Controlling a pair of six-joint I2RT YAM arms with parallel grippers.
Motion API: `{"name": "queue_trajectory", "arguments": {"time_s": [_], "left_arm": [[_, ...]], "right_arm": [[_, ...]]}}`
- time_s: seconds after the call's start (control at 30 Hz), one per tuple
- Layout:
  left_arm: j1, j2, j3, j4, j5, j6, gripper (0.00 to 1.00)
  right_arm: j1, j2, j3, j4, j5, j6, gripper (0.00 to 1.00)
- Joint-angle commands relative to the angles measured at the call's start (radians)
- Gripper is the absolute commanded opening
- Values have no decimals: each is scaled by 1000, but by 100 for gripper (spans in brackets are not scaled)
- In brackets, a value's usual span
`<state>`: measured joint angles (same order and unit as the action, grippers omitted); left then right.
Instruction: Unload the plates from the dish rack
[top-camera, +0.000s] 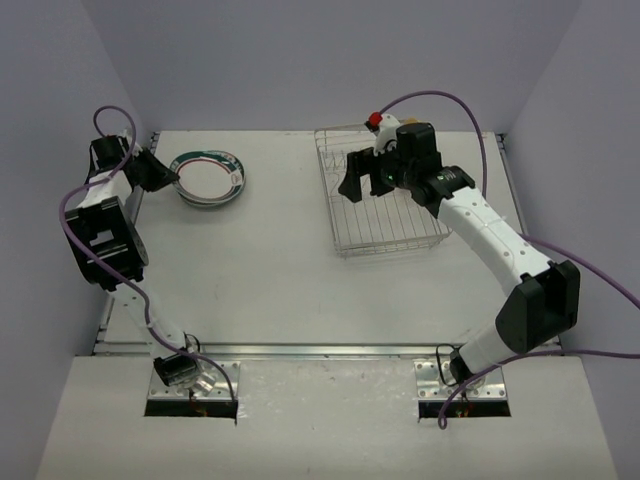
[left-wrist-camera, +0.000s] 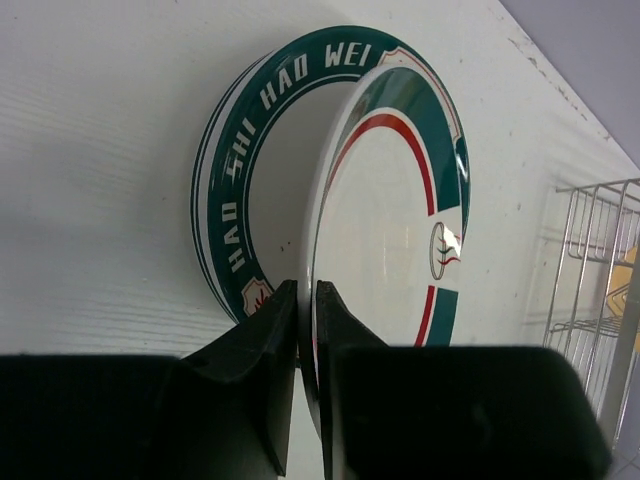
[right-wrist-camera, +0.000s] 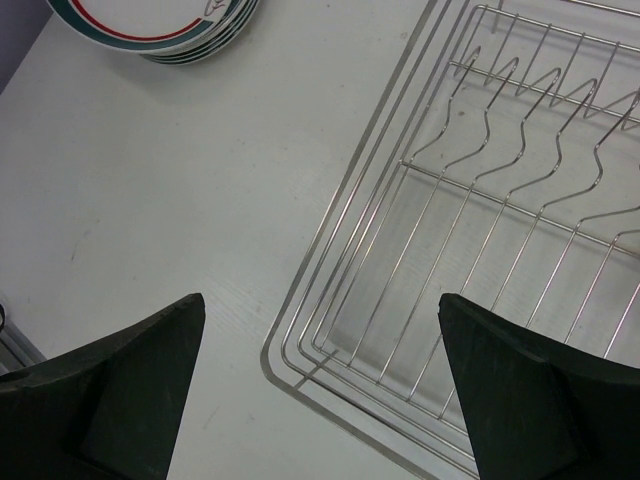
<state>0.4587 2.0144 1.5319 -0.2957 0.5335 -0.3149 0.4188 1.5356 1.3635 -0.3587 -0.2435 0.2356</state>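
Plates (top-camera: 208, 178): stacked at the far-left of the bench (top-camera: 280, 250), well apart from the dish rack (top-camera: 395, 225). Several deep, exact count can't tell.

Top plate (left-wrist-camera: 390, 230): white centre, teal rim band with a thin red ring inside it and a small crest on the rim. It sits at an angle to the one below.

Lower plate (left-wrist-camera: 235, 200): wide teal band, white lettering "HAO SHI HAO WEI".

Left claw (left-wrist-camera: 306, 295): nearly closed, pinching the near rim of the top plate, one finger on each face.

Right claw (right-wrist-camera: 320, 305): wide open, nothing in it, hanging over the rack's left side with both fingers above the rack.

Rack: silver wire grid, low sides, row of zigzag prongs, on the bench far-right. The slots and floor seen from the right wrist hold no plates. Tan-yellow object (top-camera: 405, 123) at the rack's far edge, mostly hidden by the right arm. Can't tell if it's a plate.
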Motion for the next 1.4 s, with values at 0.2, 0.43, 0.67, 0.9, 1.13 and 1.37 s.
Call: {"name": "queue_trajectory", "arguments": {"time_s": [0.2, 0.43, 0.67, 0.9, 1.13, 1.37], "left_arm": [[-15, -98, 105, 9, -101, 127, 75], [-196, -323, -52, 70, -445, 422, 87], [-262, -528, -213, 107, -491, 438, 93], [-420, -723, -395, 160, -582, 516, 93], [-521, -772, -453, 165, -634, 539, 93], [-559, -773, -450, 161, -636, 549, 93]], "right_arm": [[-12, -28, 85, 0, 120, 0, 99], [-39, -25, 115, 0, 388, -7, 99], [-91, 13, 142, 3, 580, -50, 98], [-156, 110, 182, 38, 710, -79, 91], [-181, 247, 263, 59, 757, -104, 89], [-228, 381, 353, 60, 670, -102, 88]]}}
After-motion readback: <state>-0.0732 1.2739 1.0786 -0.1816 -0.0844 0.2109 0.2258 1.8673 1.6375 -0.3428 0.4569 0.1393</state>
